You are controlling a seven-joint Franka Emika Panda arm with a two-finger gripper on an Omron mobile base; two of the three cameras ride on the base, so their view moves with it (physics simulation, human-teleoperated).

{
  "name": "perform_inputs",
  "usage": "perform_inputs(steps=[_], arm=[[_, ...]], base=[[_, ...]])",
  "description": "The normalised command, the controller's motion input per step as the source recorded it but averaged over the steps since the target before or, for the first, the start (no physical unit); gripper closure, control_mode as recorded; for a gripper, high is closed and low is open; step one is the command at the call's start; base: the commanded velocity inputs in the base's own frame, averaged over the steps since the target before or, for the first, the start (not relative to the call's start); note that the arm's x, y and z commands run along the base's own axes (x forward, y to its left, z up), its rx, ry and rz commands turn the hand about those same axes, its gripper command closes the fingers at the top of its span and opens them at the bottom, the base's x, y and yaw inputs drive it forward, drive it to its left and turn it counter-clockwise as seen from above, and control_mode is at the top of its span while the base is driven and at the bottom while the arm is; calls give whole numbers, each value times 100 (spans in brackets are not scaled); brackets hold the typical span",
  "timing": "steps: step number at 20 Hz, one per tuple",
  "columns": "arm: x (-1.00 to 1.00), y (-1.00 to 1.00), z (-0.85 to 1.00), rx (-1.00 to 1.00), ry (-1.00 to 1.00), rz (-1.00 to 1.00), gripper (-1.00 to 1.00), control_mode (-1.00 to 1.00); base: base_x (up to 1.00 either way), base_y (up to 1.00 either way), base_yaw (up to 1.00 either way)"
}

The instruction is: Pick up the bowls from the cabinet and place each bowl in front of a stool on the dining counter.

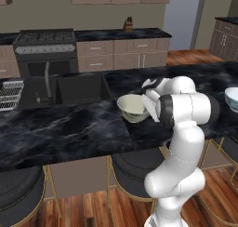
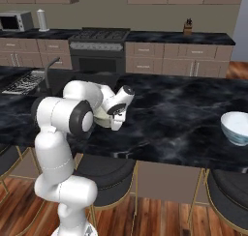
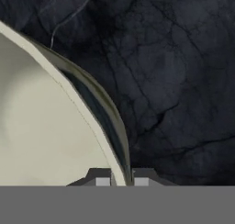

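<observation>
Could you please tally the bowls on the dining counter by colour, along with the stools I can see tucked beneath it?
Cream-olive bowl, rim pinched in the gripper: 1
White-and-blue bowl on the dining counter: 1
Stools (left base view): 3
Total: 5

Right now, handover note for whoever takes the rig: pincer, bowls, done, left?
Pincer: shut on the rim of the cream-olive bowl, one fingertip inside, one outside.
That bowl is at the near side of the dining counter, above a stool; whether it rests on the slab is unclear.
White-and-blue bowl already sits on the counter farther right, near another stool.
Done: first bowl placed.
Left: set down and release this one, retract.
</observation>
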Motion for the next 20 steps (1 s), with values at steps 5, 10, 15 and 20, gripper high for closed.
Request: perform_inputs(steps=[5,10,15,20], arm=[[0,0,-25,0,0,0,-100,-100],[2,0,0,0,0,0,-100,-100],[0,-6,45,0,-13,0,-100,-100],[-14,0,93,0,-11,0,-100,-100]], base=[[0,0,0],[0,0,0],[0,0,0],[0,0,0]])
